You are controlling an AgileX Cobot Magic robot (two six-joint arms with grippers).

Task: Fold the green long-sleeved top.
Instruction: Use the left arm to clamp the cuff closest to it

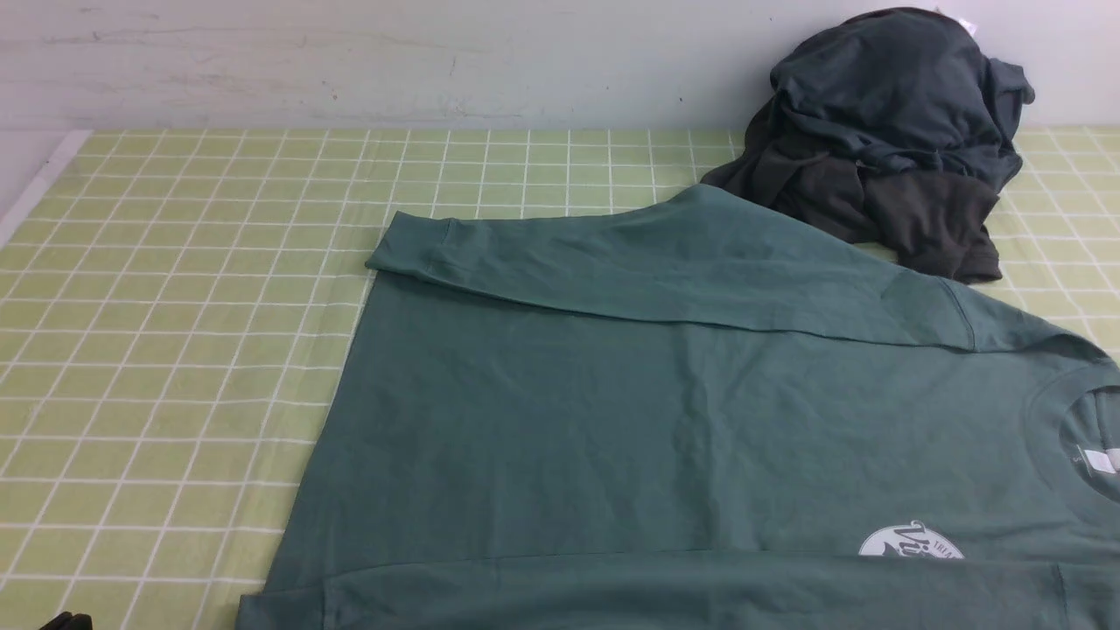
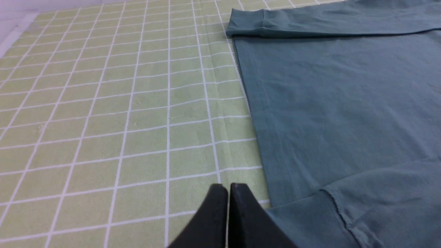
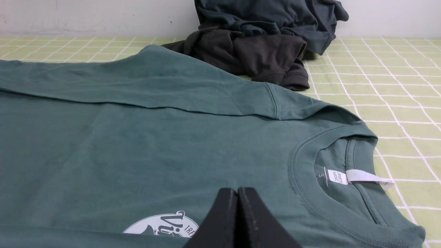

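Note:
The green long-sleeved top (image 1: 630, 411) lies flat on the checked tablecloth, collar to the right, hem to the left. Its far sleeve (image 1: 612, 254) is folded across the body, and its near sleeve (image 1: 700, 591) lies across the front edge, covering part of the white round logo (image 1: 910, 542). In the left wrist view my left gripper (image 2: 228, 187) is shut and empty above the cloth, just beside the hem corner and the near cuff (image 2: 310, 220). In the right wrist view my right gripper (image 3: 237, 191) is shut and empty above the chest, between the logo (image 3: 162, 225) and the collar (image 3: 330, 179).
A heap of dark slate-grey and charcoal-black garments (image 1: 892, 131) lies at the back right against the wall, touching the top's far shoulder; it also shows in the right wrist view (image 3: 262, 41). The yellow-green checked tablecloth (image 1: 175, 306) covers the table, whose left edge (image 1: 35, 188) shows.

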